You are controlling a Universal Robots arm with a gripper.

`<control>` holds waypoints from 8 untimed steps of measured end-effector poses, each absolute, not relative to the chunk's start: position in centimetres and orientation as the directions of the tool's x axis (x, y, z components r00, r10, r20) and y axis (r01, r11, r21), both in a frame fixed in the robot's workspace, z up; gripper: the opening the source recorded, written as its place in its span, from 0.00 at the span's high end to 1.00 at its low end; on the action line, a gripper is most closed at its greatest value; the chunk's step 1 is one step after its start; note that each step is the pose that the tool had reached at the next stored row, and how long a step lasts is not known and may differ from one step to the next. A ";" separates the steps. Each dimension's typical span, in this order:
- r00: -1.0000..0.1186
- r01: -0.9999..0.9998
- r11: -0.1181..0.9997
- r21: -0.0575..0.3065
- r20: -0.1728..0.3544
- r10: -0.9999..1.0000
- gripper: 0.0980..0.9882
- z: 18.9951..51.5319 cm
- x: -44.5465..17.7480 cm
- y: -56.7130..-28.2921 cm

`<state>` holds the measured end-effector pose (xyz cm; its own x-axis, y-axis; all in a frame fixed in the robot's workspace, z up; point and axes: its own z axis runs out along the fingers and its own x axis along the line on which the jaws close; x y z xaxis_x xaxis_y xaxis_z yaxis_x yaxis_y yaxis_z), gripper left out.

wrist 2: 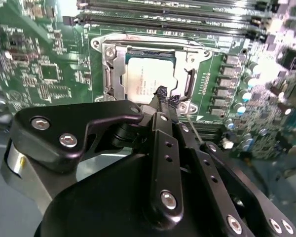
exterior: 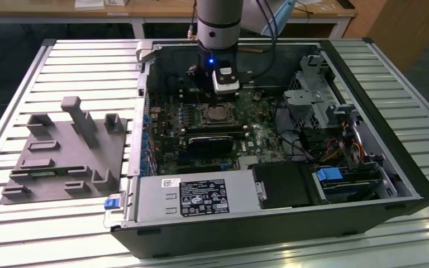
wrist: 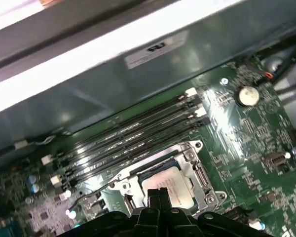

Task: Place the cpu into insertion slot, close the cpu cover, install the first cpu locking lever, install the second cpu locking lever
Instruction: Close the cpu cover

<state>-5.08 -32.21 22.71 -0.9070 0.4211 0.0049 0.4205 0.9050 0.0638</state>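
In the exterior view my hand [exterior: 222,99] hovers just above the cpu [exterior: 218,113]. The second wrist view shows its fingers [wrist 2: 160,106] pinched together and empty. The chip sits in the insertion slot [wrist 2: 151,52], framed by the cpu cover [wrist 2: 110,74]. The first wrist view shows the same. I judge the cover thin and stiff, best pressed at its rim, off the fragile chip.

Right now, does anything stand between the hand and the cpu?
Nothing visible does. In the second wrist view the hand hangs close over the cpu, which lies framed by the cpu cover.
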 end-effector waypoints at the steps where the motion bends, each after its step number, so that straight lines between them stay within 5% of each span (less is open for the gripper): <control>1: -0.914 0.404 0.913 0.063 0.005 0.405 1.00 22.7 -5.1 -32.2; 8: -0.958 0.285 0.957 0.058 0.003 0.285 1.00 22.7 -5.1 -32.2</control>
<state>-5.08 -32.21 22.68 -0.9585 0.2851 0.0029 0.2848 0.9568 0.0585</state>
